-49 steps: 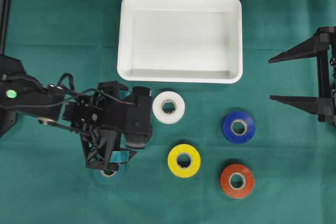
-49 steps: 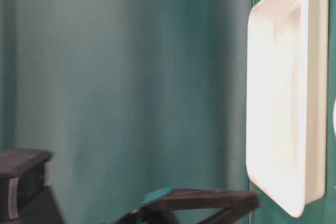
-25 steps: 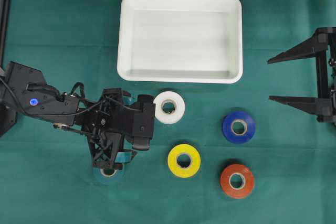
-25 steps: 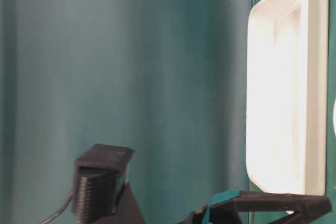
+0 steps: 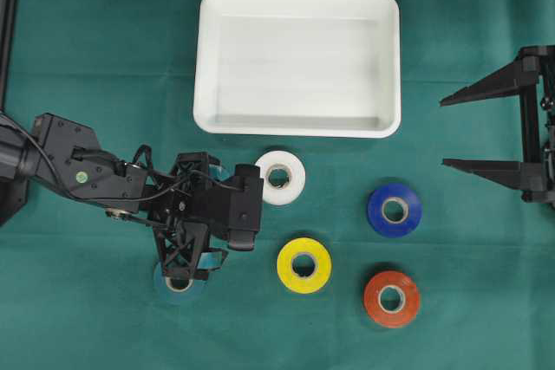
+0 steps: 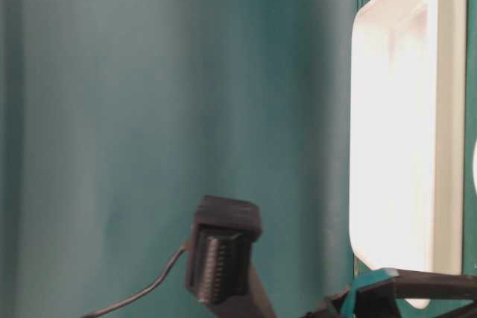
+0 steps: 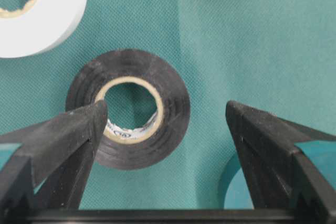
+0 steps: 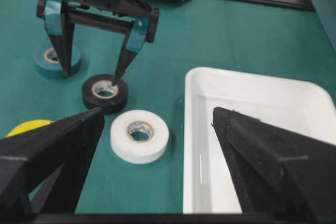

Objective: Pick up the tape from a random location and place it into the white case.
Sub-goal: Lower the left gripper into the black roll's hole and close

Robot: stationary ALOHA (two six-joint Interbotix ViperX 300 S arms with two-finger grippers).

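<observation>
The black tape roll (image 7: 128, 109) lies flat on the green cloth just beside the white tape roll (image 7: 39, 11), near the white case (image 5: 299, 62), with one finger of the left gripper (image 7: 163, 124) over its hole and the other outside its rim, jaws spread wide. To grip cleanly, it should probably sink straight down so the fingers straddle one wall, then close. The white roll and teal roll (image 8: 54, 59) crowd either side; yellow (image 5: 304, 265), blue (image 5: 395, 210) and red (image 5: 391, 299) rolls lie farther off, and the right gripper (image 5: 494, 132) waits wide open, empty.
</observation>
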